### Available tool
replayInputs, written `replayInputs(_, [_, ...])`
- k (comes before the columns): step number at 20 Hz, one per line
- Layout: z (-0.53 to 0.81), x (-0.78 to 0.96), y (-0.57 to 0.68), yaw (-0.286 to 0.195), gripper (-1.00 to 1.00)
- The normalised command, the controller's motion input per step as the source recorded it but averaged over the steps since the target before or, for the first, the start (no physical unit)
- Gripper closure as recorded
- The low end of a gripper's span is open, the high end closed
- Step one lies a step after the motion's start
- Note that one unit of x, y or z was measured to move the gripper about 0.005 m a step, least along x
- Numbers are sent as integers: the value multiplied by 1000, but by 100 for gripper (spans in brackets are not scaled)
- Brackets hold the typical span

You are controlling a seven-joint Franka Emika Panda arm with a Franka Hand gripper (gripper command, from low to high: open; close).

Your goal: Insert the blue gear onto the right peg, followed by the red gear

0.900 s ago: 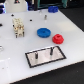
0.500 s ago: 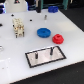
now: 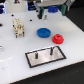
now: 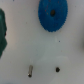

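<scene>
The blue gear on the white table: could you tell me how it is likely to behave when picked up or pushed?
The blue gear looks like a stiff moulded disc, so it probably won't flex. Lying flat, it should slide rather than roll. Its low profile on the white table may leave little edge to grip.

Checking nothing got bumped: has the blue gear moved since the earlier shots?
No. The blue gear sits at the same spot beside the red gear, behind the grey plate.
</scene>
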Motion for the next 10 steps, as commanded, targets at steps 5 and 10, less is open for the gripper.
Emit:
replayInputs(5, [-556,-228,21,0,-100])
replayInputs(10, [-525,-212,-1,0,-100])
